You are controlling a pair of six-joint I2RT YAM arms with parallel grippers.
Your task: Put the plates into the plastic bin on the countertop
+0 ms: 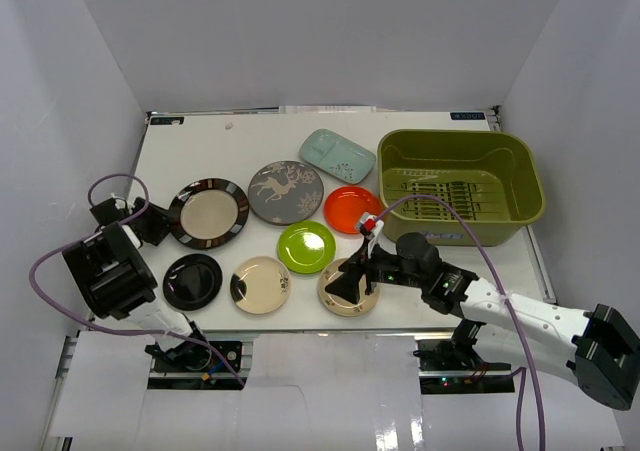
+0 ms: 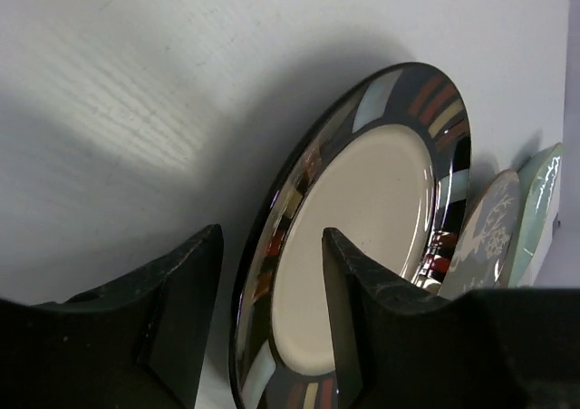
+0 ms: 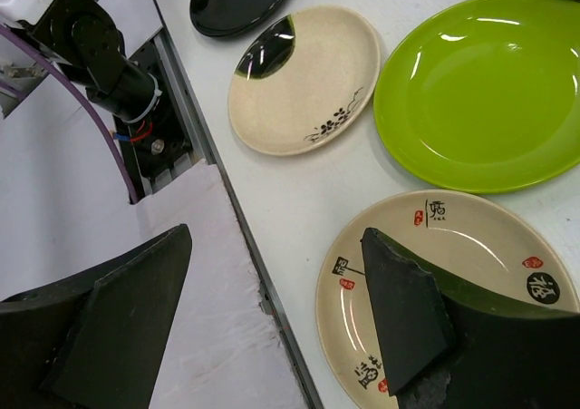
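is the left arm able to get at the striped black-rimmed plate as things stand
Likely yes: the left gripper is open, its fingers straddling the edge of the black-rimmed plate, nothing else between them.

cream plate (image 1: 355, 308) partly hidden by right arm (image 1: 480, 296), bin label (image 1: 440, 235) unreadable

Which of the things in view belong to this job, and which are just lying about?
Job: black-rimmed plate, grey deer plate, teal oblong dish, orange-red plate, lime green plate, black-patched cream plate, lettered cream plate, plain black plate, olive bin.
Lying about: purple cables, the grid inside the bin.
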